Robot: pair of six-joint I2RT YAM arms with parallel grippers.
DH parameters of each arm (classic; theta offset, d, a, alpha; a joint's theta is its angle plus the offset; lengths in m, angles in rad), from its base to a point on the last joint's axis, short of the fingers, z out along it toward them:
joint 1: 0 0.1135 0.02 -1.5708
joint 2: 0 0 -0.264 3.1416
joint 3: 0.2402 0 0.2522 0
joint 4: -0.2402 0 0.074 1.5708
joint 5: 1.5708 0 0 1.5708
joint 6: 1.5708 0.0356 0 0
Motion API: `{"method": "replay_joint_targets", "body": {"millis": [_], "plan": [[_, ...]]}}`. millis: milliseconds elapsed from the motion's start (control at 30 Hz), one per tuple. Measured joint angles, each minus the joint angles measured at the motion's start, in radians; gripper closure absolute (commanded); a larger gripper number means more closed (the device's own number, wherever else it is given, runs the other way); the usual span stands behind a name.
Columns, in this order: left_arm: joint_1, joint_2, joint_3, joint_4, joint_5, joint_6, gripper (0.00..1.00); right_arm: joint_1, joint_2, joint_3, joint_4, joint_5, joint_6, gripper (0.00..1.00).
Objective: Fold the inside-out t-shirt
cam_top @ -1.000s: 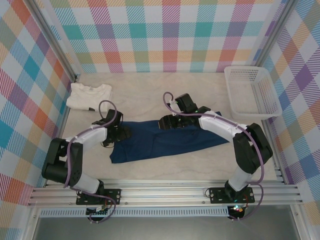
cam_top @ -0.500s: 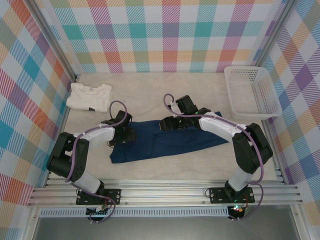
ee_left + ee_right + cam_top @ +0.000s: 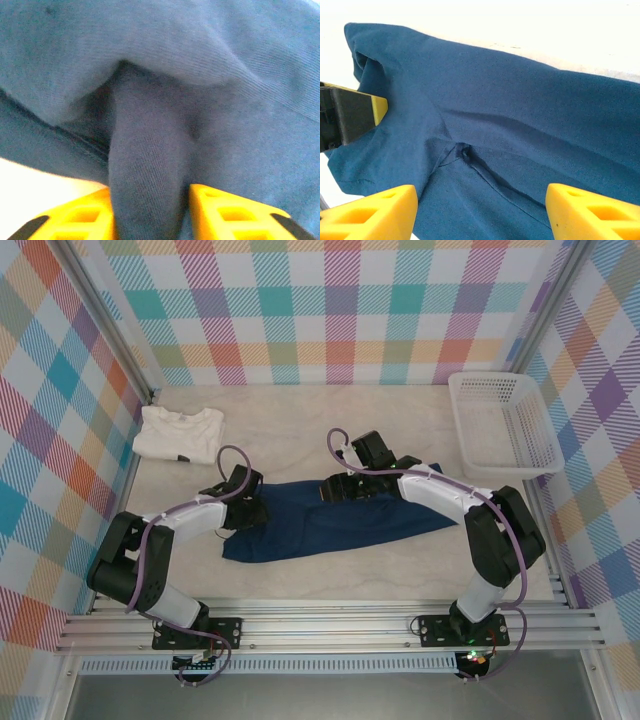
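A ridge of the dark navy cloth t-shirt (image 3: 150,150) packs the gap between the yellow fingers (image 3: 80,217) of the left gripper (image 3: 150,212). The fingers (image 3: 590,210) of the right gripper (image 3: 480,212) stand wide, with free room between them; the navy t-shirt lies beyond their tips.

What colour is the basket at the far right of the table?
White. The basket is a mesh-sided tray, and it shows best in the top external view.

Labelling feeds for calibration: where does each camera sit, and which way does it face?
Top external: above and behind the bases, looking down at the table, both arms and the navy t-shirt.
Left wrist: on the left gripper, facing a shirt fold pinched between its yellow fingers.
Right wrist: on the right gripper, open, looking down at the shirt.
Shared: both wrist views show the navy t-shirt.
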Motion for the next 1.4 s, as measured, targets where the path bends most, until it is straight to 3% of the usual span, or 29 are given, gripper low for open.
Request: {"method": "replay_joint_targets", "body": {"millis": [267, 633, 767, 1100, 1200, 1400], "plan": [[-0.016, 0.000, -0.001, 0.011, 0.030, 0.009, 1.00, 0.000, 0.000, 0.000, -0.022, 0.013, 0.000, 0.32], [0.057, -0.088, 0.010, -0.121, -0.091, 0.045, 1.00, -0.010, -0.016, 0.000, -0.098, 0.102, -0.020, 0.31], [0.099, -0.129, 0.061, -0.235, -0.195, 0.050, 1.00, -0.029, -0.063, 0.000, -0.123, 0.125, -0.034, 0.31], [0.109, -0.140, 0.401, -0.616, -0.553, 0.092, 1.00, -0.134, -0.171, -0.042, -0.171, 0.147, -0.037, 0.30], [0.065, -0.093, 0.536, -0.738, -0.637, 0.097, 1.00, -0.168, -0.179, -0.071, -0.193, 0.151, -0.037, 0.30], [-0.157, 0.177, 0.858, -0.954, -0.713, 0.070, 1.00, -0.185, -0.179, -0.103, -0.198, 0.153, -0.035, 0.30]]}}
